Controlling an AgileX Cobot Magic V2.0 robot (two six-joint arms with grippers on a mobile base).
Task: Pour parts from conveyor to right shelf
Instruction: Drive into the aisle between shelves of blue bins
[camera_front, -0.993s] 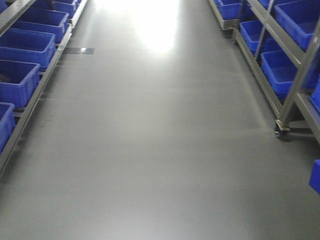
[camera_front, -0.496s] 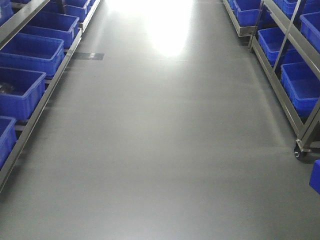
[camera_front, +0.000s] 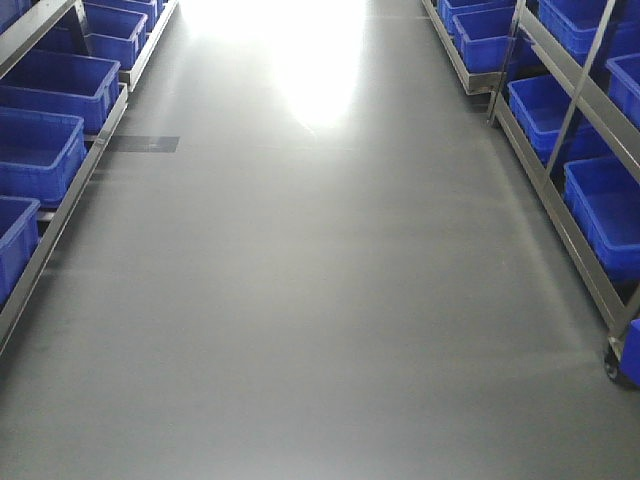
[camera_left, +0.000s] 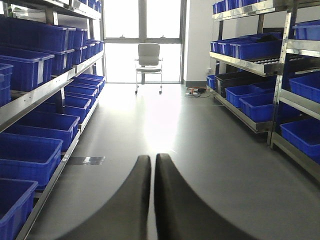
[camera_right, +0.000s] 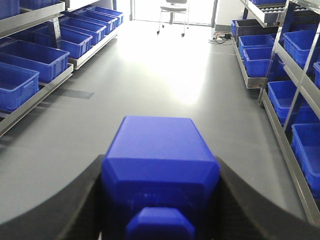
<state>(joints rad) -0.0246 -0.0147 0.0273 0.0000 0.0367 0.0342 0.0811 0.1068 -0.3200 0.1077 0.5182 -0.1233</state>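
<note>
One block in right gripper, left gripper closed

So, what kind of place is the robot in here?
Probably a warehouse or factory parts store: a grey floor aisle runs between steel racks loaded with rows of blue plastic bins, and an office chair stands by the window.

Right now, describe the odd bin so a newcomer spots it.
Take the right shelf, toward the window end. Below its roller rail sits the black bin, the only one among blue neighbours.
</note>
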